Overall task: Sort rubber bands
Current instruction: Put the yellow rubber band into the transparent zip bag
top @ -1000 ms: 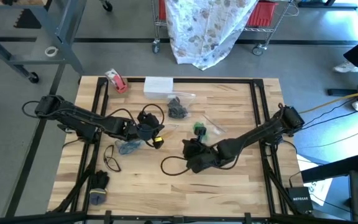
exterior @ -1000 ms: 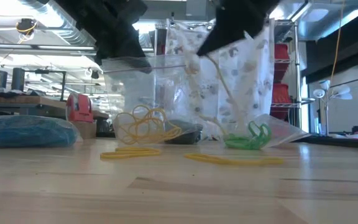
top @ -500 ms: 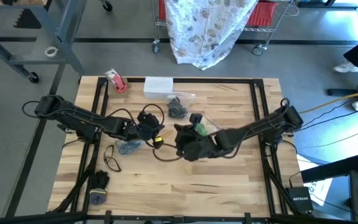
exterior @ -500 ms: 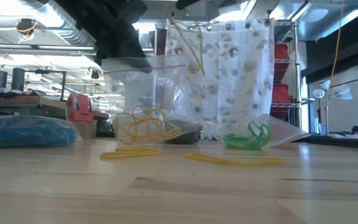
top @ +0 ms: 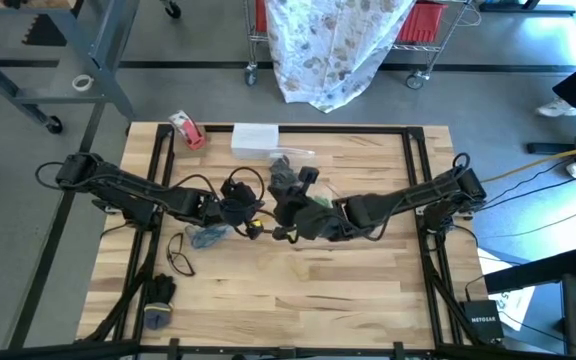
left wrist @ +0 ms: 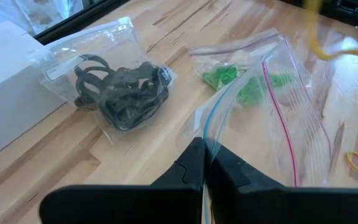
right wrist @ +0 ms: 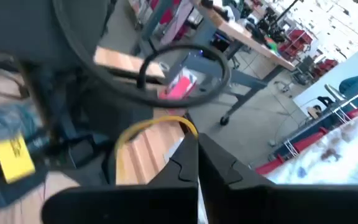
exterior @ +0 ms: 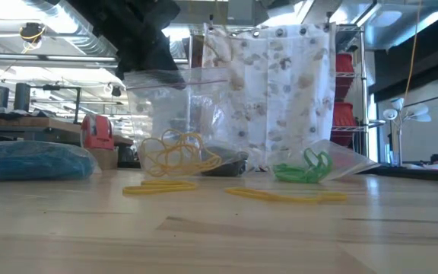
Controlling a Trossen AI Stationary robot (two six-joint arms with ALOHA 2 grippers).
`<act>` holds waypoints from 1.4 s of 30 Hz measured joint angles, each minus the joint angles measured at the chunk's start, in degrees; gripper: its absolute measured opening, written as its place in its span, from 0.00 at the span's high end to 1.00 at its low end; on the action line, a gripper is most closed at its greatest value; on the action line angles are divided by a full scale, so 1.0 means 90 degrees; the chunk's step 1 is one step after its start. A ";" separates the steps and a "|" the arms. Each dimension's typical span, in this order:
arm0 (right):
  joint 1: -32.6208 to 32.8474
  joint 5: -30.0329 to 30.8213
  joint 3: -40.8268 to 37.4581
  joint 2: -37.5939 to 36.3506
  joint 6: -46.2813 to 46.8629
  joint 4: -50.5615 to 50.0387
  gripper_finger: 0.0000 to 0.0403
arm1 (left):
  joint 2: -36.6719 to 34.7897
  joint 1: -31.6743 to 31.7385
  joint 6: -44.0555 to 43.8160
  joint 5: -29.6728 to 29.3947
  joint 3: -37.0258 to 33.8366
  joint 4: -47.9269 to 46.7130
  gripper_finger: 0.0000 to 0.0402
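Left wrist view: left hand (left wrist: 202, 163) clamped on clear bag (left wrist: 272, 118) edge; right hand (right wrist: 197, 163) pinching yellow band (right wrist: 148, 132).

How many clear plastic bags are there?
4: a bag of black bands and a bag of green bands, both lying mid-table; one bag held up by the left gripper; one seemingly holding blue bands, beside the left arm. Others may be hidden.
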 joint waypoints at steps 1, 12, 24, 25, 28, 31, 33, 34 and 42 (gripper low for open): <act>-0.0020 -0.0019 0.0000 0.0000 -0.0003 0.0083 1.00 | 0.0002 0.0000 0.0000 0.0000 0.0000 0.0000 1.00; -0.0159 -0.0478 -0.0047 0.0000 0.0004 0.0686 1.00 | 0.0002 0.0000 -0.0019 0.0000 0.0000 0.0000 1.00; -0.0201 -0.0613 -0.0240 0.0036 0.0486 0.0142 1.00 | 0.0002 0.0000 0.0000 0.0000 0.0000 -0.0044 1.00; -0.0201 -0.0686 -0.0240 0.0036 0.0560 0.0051 1.00 | 0.0002 0.0000 0.0000 0.0000 0.0000 -0.0043 1.00; -0.0197 -0.0736 -0.0240 0.0039 0.0848 -0.0131 1.00 | 0.0002 0.0000 0.0000 0.0000 0.0000 -0.0041 1.00; -0.0188 -0.0878 -0.0240 0.0039 0.1099 -0.0137 1.00 | 0.0002 0.0000 0.0000 0.0000 0.0000 -0.0041 1.00; -0.0187 -0.1001 -0.0240 0.0039 0.1196 -0.0176 1.00 | 0.0002 0.0000 -0.0018 0.0000 0.0000 -0.0036 1.00; -0.0190 -0.1051 -0.0240 0.0039 0.1207 -0.0222 1.00 | 0.0002 0.0000 -0.0019 0.0000 0.0000 -0.0036 1.00; -0.0388 -0.1198 -0.0245 0.0352 0.1228 -0.0685 1.00 | 0.0002 0.0000 -0.0026 0.0000 0.0000 -0.0027 1.00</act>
